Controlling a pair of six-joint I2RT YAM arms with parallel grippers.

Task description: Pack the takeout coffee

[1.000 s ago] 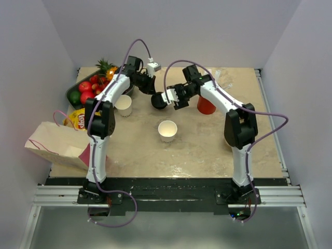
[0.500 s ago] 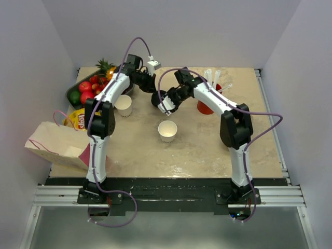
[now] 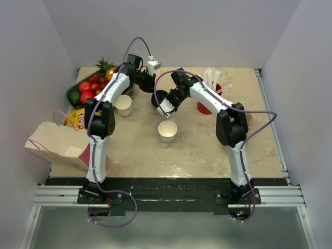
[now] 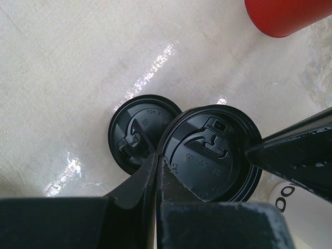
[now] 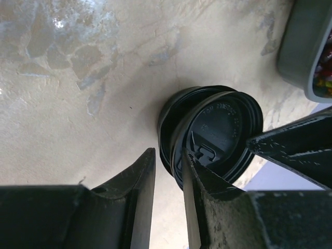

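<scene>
Check left hand (image 4: 157,171) first: pressed together on the 8 o'clock rim of black lid (image 4: 212,153) in the left wrist view, holding it raised over second lid (image 4: 136,137) lying on counter (image 3: 207,145). Note right hand (image 5: 168,171) part spread, straddling the same rim at 3 o'clock, not yet pinching. Locate white paper cup (image 3: 167,130) upright and uncovered at 6 o'clock of the raised lid. Guard against a tilted or dropped lid, likely on pulling the rim from both sides at once, or on releasing before securing a firm grip.
</scene>
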